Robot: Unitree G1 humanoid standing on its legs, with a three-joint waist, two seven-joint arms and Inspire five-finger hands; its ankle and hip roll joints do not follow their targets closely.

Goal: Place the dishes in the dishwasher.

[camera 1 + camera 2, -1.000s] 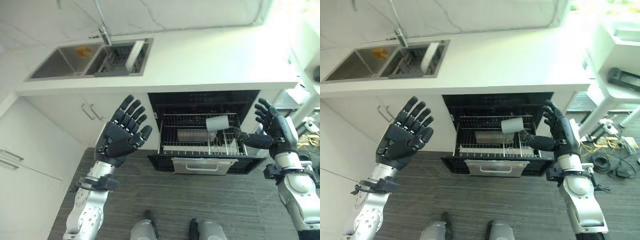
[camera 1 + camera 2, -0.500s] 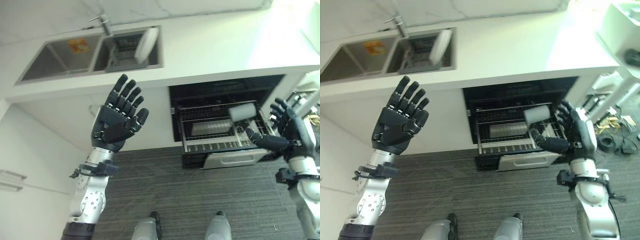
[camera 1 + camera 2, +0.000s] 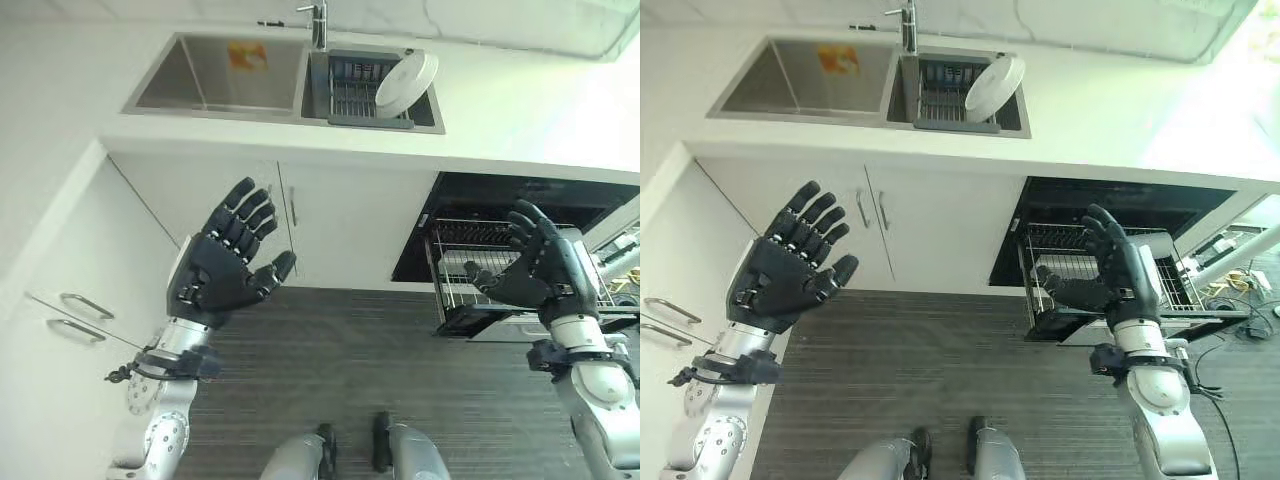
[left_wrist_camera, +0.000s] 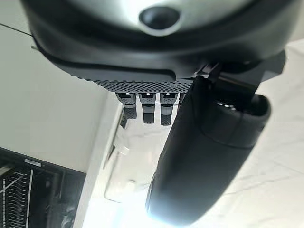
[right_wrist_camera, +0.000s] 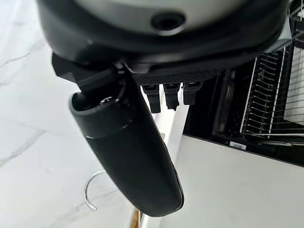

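A white plate stands on edge in the dark drying rack in the sink's right basin. The dishwasher under the counter is open, and its wire rack is pulled out over the floor. My right hand is raised in front of that rack, fingers straight, holding nothing. My left hand is up in front of the white cabinet doors, open and empty. The right wrist view shows the wire rack past straight fingers.
A double sink with a faucet is set in the white counter. White cabinet doors with bar handles are below it. Drawers with handles stand at the left. Dark plank floor lies below.
The whole view has swung left, so the dishwasher now sits at the right edge and the sink is central. Both hands stay raised and open.
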